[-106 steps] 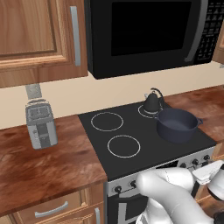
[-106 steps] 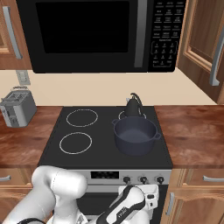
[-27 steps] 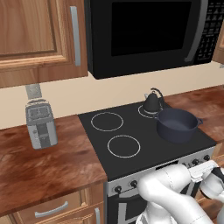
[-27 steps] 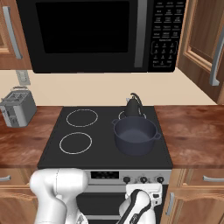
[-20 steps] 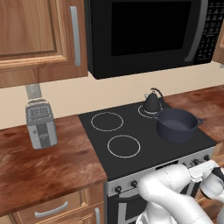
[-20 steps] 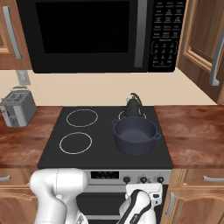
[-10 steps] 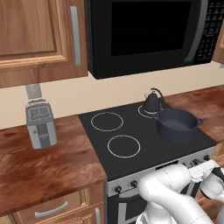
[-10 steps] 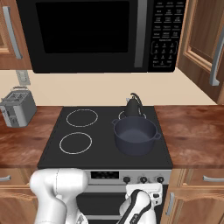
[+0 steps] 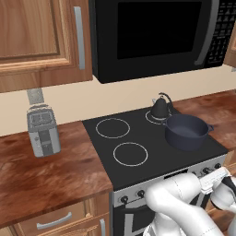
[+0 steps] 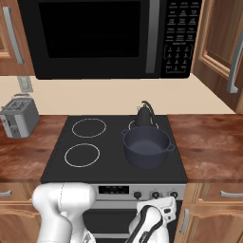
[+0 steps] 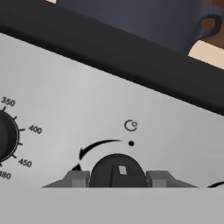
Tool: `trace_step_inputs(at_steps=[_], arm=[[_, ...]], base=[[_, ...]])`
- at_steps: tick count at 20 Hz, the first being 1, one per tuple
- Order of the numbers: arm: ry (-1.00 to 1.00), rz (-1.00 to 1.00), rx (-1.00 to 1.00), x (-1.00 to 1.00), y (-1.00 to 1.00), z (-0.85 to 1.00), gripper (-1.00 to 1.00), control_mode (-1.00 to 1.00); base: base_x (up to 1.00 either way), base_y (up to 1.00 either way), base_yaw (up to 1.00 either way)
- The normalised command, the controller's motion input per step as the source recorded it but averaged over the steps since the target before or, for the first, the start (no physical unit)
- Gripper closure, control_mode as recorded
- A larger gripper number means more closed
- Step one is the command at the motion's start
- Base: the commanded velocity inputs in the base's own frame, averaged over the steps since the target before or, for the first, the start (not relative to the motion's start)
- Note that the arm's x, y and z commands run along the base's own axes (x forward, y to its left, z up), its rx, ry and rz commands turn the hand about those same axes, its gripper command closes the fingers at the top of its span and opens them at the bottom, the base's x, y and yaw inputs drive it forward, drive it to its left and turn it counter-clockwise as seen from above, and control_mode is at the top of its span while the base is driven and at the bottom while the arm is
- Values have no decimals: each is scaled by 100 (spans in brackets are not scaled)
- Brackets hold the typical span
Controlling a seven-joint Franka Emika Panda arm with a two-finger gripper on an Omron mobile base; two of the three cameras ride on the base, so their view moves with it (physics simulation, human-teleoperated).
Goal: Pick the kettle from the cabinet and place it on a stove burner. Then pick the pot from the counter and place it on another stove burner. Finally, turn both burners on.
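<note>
The pot [image 10: 146, 146] and the kettle [image 10: 144, 116] are seen standing on the cooktop [image 10: 61, 142], close together. A small, stiff burner knob [image 11: 117, 171] is pinched at its sides by the pincer [image 11: 117, 179]; only the rim is judged grippable. Little room is left against the panel [image 11: 87, 100].

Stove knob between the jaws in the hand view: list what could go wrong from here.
1. The stove knob sits between the fingertips, but contact cannot be told, so a turn may slip.
2. Several knobs line the panel; this one may not feed a loaded burner.
3. The pot crowds the kettle, so heat could reach both.
</note>
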Motion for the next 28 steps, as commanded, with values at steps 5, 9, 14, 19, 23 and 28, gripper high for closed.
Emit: trace_step_inputs(at_steps=[5, 9, 14, 19, 23, 28], arm=[[0, 0, -23, -3, 0, 0, 100, -100], [0, 0, -23, -3, 0, 0, 100, -100], [0, 0, -24, -1, 0, 0, 100, -100], [0, 0, -18, -2, 0, 0, 100, -100], [0, 0, 0, -1, 0, 0, -100, -100], [0, 0, 1, 0, 0, -1, -100, -100]], base=[[0, 0, 0], [0, 0, 0], [0, 0, 0], [0, 0, 0], [0, 0, 0], [0, 0, 0]])
